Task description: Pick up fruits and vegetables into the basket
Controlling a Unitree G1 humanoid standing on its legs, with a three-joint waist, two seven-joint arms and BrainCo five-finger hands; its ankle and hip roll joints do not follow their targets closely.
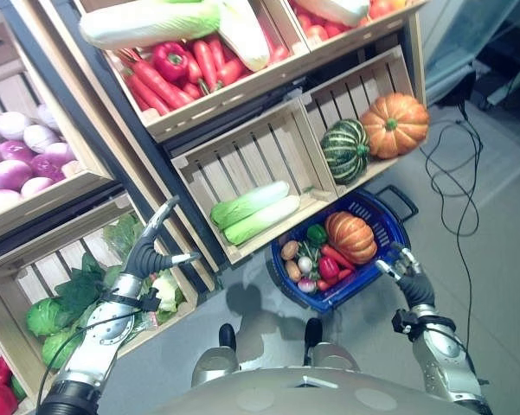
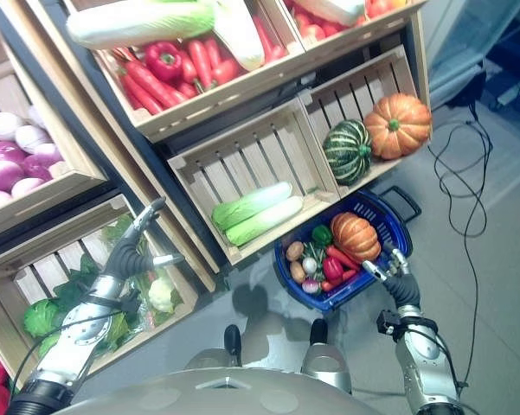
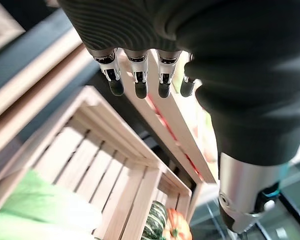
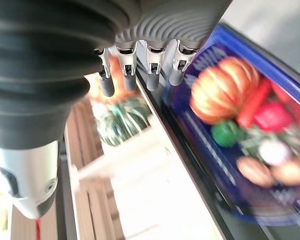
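With both the left hand (image 1: 147, 252) and right hand (image 1: 408, 275) open and empty, the nearest pickable item, a napa cabbage (image 1: 249, 204) in the middle crate (image 1: 209, 164) beside the blue basket (image 1: 389, 226), is probably light, soft-leaved and best grasped mid-length.

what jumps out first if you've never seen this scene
The blue basket on the floor, already partly full, with an orange pumpkin beside the other vegetables. Behind it, wooden crates hold another orange pumpkin beside a striped green one. Both hands, left hand and right hand, hold nothing.
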